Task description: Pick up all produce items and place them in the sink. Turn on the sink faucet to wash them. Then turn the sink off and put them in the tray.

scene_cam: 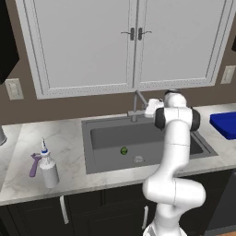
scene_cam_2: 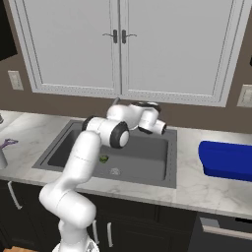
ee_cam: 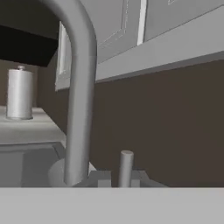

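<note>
A simulated kitchen with a marble counter [scene_cam: 69, 143] and white wall cabinets [scene_cam: 129, 41] above it. A dark grey sink [scene_cam: 103, 138] is set into the counter — a small green lime [scene_cam: 123, 150] lies on its floor, with the round silver drain [scene_cam: 138, 159] just beside it at about 4 o'clock. In the right base view the lime [scene_cam_2: 104, 158] shows just past the arm's forearm.

The white robot arm reaches over the basin to the back rim, its hand close to the grey faucet [scene_cam: 137, 105]. The gripper [scene_cam: 150, 109] is at the faucet's 3 o'clock side; its fingertips are hidden, but the claw is closed together, with nothing seen between the fingers. In the hand view the faucet's curved stem [ee_cam: 81, 96] rises very near, with a small upright lever [ee_cam: 125, 168] beside its base and a steel canister [ee_cam: 19, 93] far off at 9 o'clock.

A bright blue tray [scene_cam: 225, 123] sits on the counter at the sink's 3 o'clock. At its 9 o'clock stand a white spray bottle [scene_cam: 48, 167] and a purple tool [scene_cam: 34, 164], touching or nearly so.
</note>
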### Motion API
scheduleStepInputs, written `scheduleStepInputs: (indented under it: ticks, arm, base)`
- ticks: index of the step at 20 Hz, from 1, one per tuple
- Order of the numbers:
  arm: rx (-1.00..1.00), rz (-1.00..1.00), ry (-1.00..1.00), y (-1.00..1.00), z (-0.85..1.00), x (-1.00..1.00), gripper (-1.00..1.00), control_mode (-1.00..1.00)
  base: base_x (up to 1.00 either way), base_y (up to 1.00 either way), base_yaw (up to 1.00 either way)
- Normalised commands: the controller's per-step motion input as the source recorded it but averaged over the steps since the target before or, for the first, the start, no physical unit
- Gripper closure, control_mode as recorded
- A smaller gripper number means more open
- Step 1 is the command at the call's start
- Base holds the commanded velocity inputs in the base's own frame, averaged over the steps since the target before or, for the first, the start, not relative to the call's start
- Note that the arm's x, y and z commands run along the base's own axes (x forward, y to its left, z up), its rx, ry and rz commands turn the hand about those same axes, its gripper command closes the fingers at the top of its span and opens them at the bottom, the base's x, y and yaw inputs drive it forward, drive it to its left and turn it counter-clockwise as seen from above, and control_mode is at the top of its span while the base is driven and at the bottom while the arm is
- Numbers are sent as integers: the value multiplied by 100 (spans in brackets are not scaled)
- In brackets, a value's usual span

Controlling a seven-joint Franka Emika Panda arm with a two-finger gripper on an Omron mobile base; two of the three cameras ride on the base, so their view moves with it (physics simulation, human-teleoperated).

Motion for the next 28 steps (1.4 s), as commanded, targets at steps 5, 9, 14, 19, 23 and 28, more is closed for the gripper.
scheduleStepInputs:
  ticks: [5, 9, 14, 19, 23, 28]
  arm:
    - [0, -34, 0, 2, 0, 0, 100, -100]
    - [0, -32, 0, 0, 0, 0, 100, -100]
    - [0, -26, 0, 0, 0, 0, 100, -100]
    - [0, -14, 1, -6, 0, 0, 100, -100]
    - [1, -6, 0, -18, -3, 5, 100, -100]
    - [3, -4, 0, -21, -1, 17, 100, -100]
  base:
    - [0, 0, 0]
    - [0, 0, 0]
    - [0, 0, 0]
    - [0, 0, 0]
    - [0, 0, 0]
    - [0, 0, 0]
